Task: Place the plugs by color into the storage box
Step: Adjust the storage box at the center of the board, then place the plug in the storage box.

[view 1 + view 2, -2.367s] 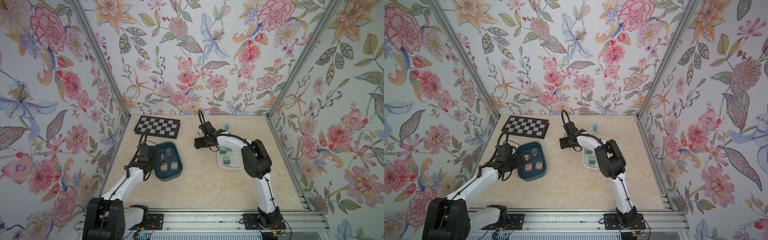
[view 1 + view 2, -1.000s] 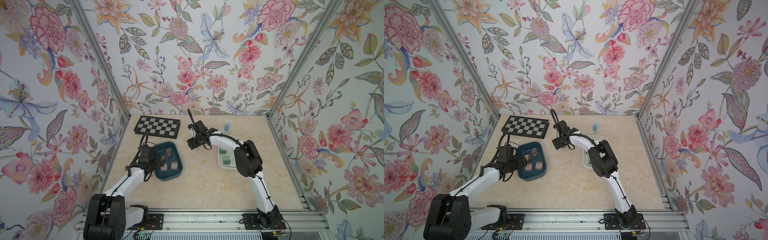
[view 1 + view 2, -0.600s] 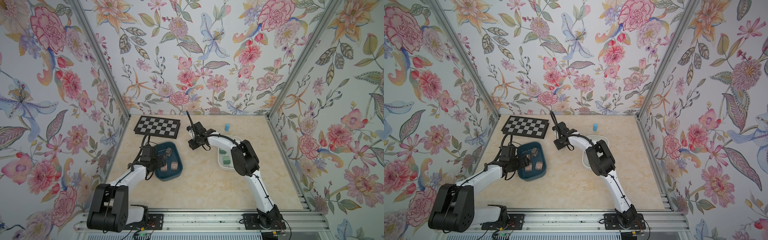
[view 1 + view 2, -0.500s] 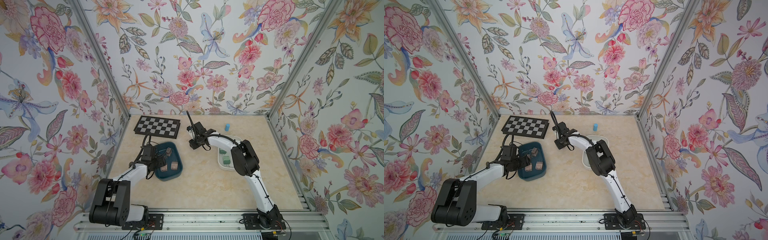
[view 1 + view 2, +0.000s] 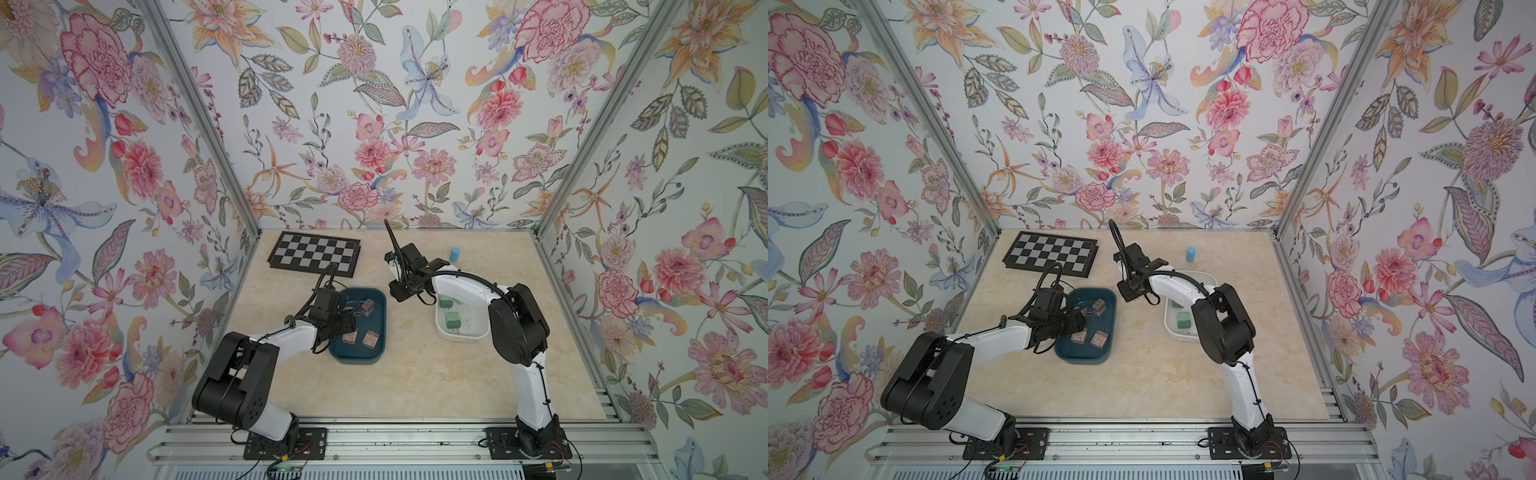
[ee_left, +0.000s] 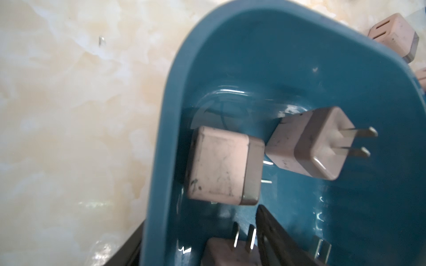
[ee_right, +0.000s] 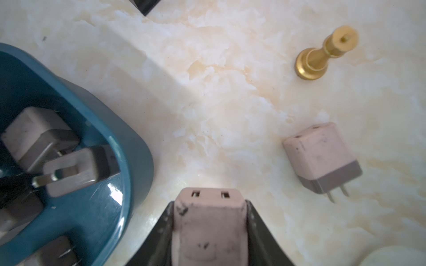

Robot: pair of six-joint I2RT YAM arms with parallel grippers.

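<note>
Since a second ago the right end effector (image 7: 209, 207) has narrowed onto a dusty-pink plug (image 7: 207, 237) and drawn back slightly, holding it just outside the rim of the teal storage box (image 5: 357, 359), over the marble surface (image 5: 415, 386). Behind that box, toward the back wall, lies the checkerboard (image 5: 313, 259); on its right-arm side, well apart, sits the white box (image 5: 463, 337) with two green plugs (image 5: 453, 321) showing. The left end effector (image 5: 345, 323) reaches into the teal box; whether it grips anything cannot be told. Three pink plugs (image 5: 367, 307) show inside in both top views. Another pink plug (image 7: 320, 159) lies on its side outside the box, with the blue cylinder (image 5: 455, 254) farther off and an upright gold chess piece near that plug.
</note>
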